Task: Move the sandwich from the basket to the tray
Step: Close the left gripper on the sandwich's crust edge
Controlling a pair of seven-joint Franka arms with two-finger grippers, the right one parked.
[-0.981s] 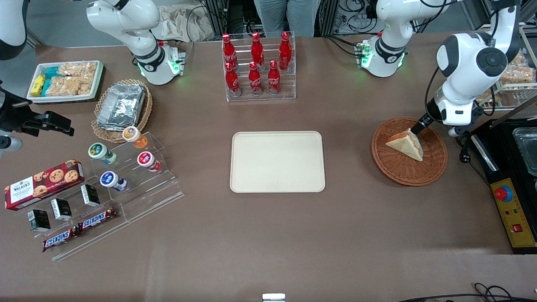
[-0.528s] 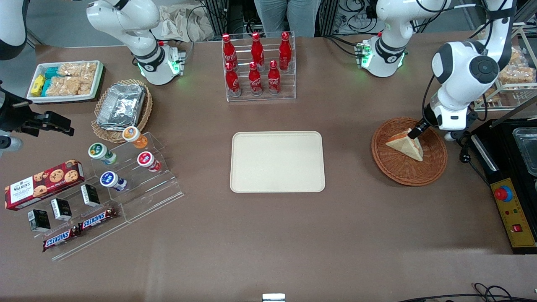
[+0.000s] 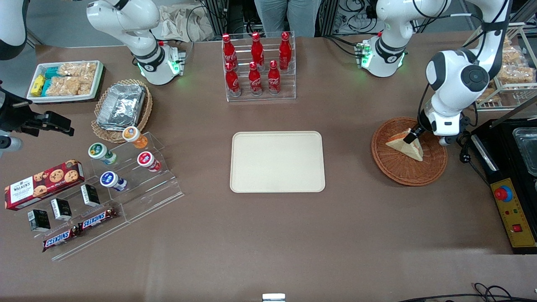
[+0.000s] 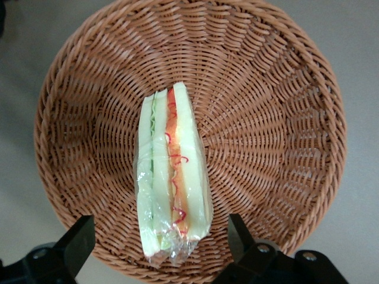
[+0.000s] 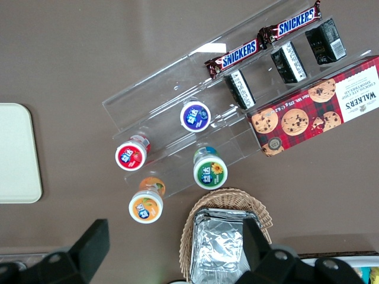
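tray (image 3: 277, 161): cream, bare, mid-table, well apart from the basket

sandwich (image 3: 406, 144): wedge standing on edge in the basket (image 3: 434, 165), toward the working arm's end; not yet lifted

gripper (image 3: 411, 137): over the last second it has come down and slid in over the sandwich's upper end; in the wrist view its fingers (image 4: 76, 244) stand wide apart, one on each side of the sandwich (image 4: 172, 183), gripping nothing; judged still too high to close

surface: brown table (image 3: 268, 235)

room: bottle rack (image 3: 258, 67) farther from the camera than the tray

Gripper (image 3: 410, 137) has slid toward 7 o'clock over the sandwich (image 3: 405, 144), jaws open astride it; arm swung along.
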